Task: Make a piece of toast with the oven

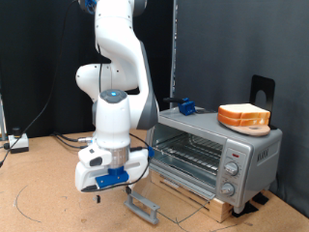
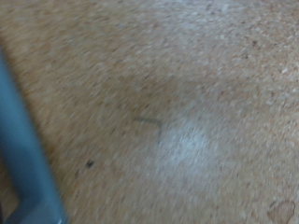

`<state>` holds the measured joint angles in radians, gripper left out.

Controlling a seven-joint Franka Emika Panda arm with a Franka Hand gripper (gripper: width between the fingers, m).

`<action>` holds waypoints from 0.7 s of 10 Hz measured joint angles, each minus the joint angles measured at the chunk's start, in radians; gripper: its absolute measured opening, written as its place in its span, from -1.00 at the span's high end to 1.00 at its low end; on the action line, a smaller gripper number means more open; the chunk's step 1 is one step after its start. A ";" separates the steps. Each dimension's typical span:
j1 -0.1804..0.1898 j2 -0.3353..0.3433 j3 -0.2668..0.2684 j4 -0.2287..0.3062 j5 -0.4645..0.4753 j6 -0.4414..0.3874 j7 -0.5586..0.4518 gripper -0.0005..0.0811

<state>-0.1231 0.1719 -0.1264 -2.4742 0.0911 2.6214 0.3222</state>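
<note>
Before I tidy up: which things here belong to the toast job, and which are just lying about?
Job:
- oven, door open
- bread slices stacked on top of it
- end effector, low beside the door handle

Lying about:
- blue object on top of the oven
- cables on the table

Brown table (image 1: 39, 193) carries the oven (image 1: 214, 153).

The oven (image 1: 214, 155) is silver with a grey handle (image 1: 145, 204); the bread (image 1: 243, 117) is pale tan with orange-brown crust; the arm (image 1: 118, 72) is white with blue accents; the surface (image 1: 48, 198) is mottled brown
</note>
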 joint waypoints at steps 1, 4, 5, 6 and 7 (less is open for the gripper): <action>-0.010 -0.036 0.004 0.002 0.024 -0.055 -0.052 -0.99; -0.016 -0.054 0.018 0.006 0.192 -0.118 -0.197 -0.99; -0.026 -0.082 0.019 0.024 0.286 -0.230 -0.294 -0.99; -0.037 -0.111 0.017 0.044 0.336 -0.335 -0.344 -0.99; -0.042 -0.141 0.015 0.058 0.359 -0.409 -0.360 -0.99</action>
<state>-0.1650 0.0312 -0.1112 -2.4159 0.4500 2.2123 -0.0380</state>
